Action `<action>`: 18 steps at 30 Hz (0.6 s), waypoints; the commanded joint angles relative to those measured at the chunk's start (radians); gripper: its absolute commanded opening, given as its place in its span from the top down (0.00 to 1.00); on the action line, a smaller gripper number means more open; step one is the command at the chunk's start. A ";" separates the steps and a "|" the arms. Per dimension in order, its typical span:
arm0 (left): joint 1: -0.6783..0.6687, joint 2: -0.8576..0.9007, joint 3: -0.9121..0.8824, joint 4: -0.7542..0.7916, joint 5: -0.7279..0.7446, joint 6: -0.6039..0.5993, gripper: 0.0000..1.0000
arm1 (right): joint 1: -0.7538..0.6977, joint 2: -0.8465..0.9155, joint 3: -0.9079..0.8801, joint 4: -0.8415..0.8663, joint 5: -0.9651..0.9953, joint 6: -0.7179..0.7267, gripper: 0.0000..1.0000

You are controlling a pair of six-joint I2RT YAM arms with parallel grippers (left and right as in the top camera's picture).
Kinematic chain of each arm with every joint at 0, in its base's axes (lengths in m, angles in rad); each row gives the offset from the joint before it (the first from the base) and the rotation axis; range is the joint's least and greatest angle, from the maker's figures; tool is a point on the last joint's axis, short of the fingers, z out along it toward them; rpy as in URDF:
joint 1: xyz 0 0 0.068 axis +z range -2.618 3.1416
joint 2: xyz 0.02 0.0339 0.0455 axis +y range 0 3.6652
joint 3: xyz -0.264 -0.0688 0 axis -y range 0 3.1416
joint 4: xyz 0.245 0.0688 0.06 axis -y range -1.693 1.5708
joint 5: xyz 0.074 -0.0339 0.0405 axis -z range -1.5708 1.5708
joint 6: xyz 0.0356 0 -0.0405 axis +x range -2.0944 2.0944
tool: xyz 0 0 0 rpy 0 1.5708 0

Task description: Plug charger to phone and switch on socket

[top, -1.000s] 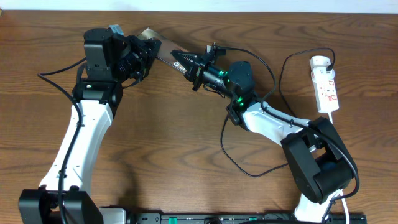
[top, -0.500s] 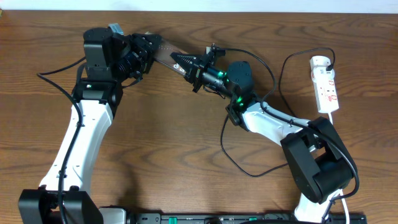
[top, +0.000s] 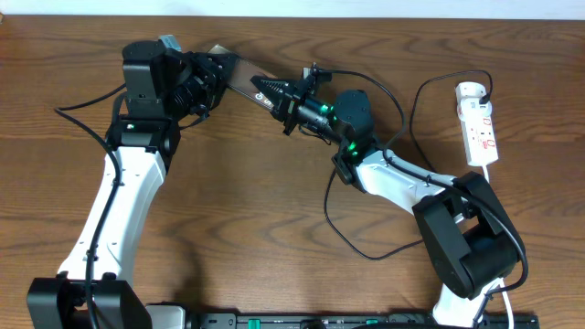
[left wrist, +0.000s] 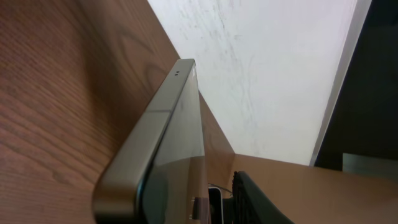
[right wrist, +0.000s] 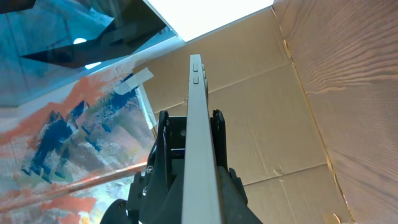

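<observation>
Overhead view, with both wrist views. The socket point(top: 478, 123) lies flat on the wooden tabletop point(top: 256, 201) at its right side, rounded end towards the far edge, and serves as the reference point. The charger point(top: 413, 114), a thin black cable, meets the socket at its rounded end, curves away to the socket's left and runs on towards the right arm.

The phone point(top: 236, 66) is well apart from the socket, far to its left and slightly nearer the far edge of the tabletop. It sits between the two tools and slants across the wood. In the left wrist view the phone point(left wrist: 168, 143) is seen along its bronze edge, tilted up from the tabletop. In the right wrist view the phone point(right wrist: 200, 143) appears edge-on as a narrow upright strip.

The left tool point(top: 215, 80) is at the end of the phone farther from the socket. Its black fingers point(right wrist: 166, 134) stand one on each side of the phone's edge. Whether they press on it or only flank it cannot be told.

The right tool point(top: 267, 88) is at the end of the phone nearer the socket, and its fingers are at that end. What lies between them, if anything, cannot be made out. In the left wrist view a small pale piece and a black part sit against the phone's lower end; their identity is unclear.
</observation>
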 commanded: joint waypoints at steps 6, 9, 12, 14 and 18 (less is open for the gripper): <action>0.001 -0.001 0.022 0.006 0.003 -0.006 0.71 | 0.038 -0.007 0.010 0.008 0.047 -0.023 0.99; 0.001 -0.001 0.022 0.007 0.010 -0.010 0.71 | 0.041 -0.007 0.010 0.008 0.050 -0.023 0.99; 0.000 -0.001 0.022 0.007 0.010 -0.013 0.71 | 0.041 -0.006 0.010 0.009 0.049 -0.023 0.99; -0.004 -0.001 0.022 0.006 0.010 -0.013 0.71 | 0.041 -0.006 0.010 0.009 0.049 -0.023 0.99; -0.021 -0.001 0.022 0.010 0.010 -0.013 0.71 | 0.042 -0.006 0.010 0.009 0.049 -0.023 0.99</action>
